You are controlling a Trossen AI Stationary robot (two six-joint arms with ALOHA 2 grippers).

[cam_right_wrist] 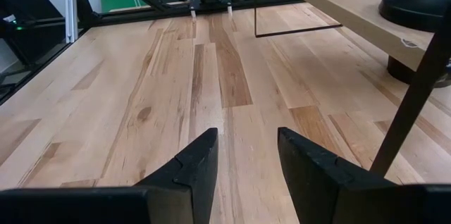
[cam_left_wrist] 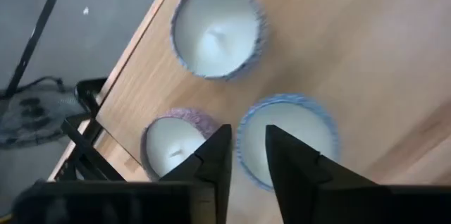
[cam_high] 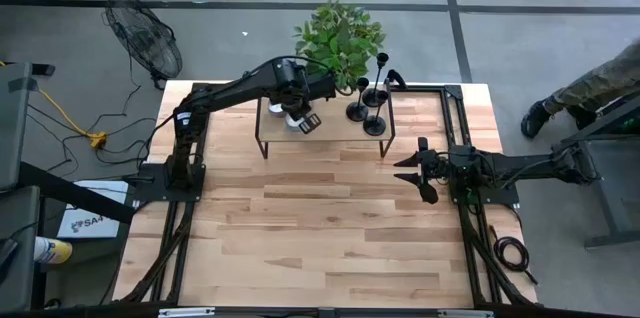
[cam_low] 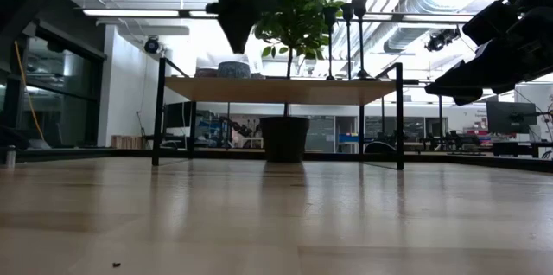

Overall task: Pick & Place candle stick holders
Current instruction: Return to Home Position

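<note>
Candle stick holders [cam_high: 375, 125] grouped upright at the right end of the shelf [cam_high: 330, 134]. Judged light, rigid, tippy; best gripped at the thin stem. Left gripper [cam_high: 305, 121] above the candles [cam_left_wrist: 215, 30], fingers slightly apart, empty. Right gripper [cam_high: 408, 170] over the table [cam_high: 300, 228], fingers apart, empty.

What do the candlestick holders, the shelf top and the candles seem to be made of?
The candlestick holders: probably metal, painted black, judging by the thin stems and dark look. The shelf top: light wood with visible grain. The candles: white wax with wicks, in rough-edged coloured cups, material unclear.
</note>
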